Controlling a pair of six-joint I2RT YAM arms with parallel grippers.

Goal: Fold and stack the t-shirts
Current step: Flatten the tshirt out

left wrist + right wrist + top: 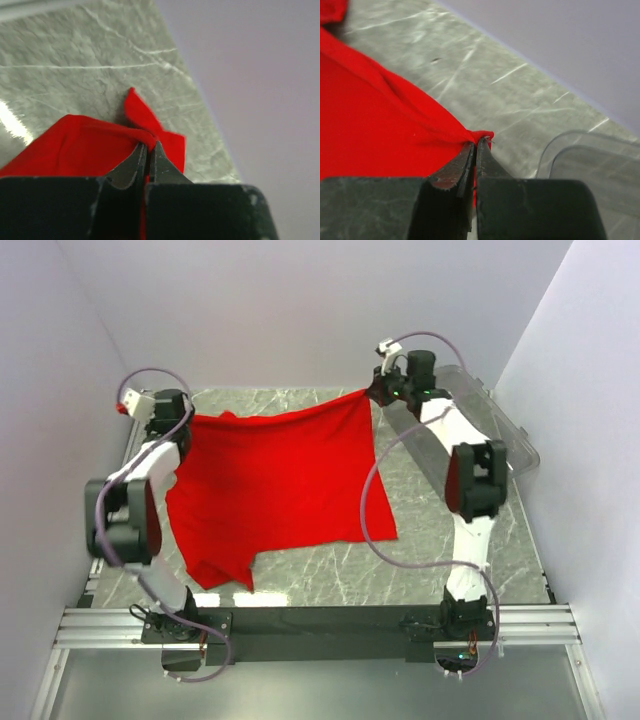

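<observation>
The left pincer (149,146) is clamped tight on one far corner of the plain bright red soft cloth t-shirt (280,480), with a small flap of fabric poking out past its tips. The right pincer (476,142) is pinched shut on the other far corner, and the edge between them runs nearly straight. From those two corners the shirt spreads back toward the arm bases over the grey marble-patterned counter (430,560), while a clear plastic bin (590,165) sits near the right pincer, apart from the cloth.
</observation>
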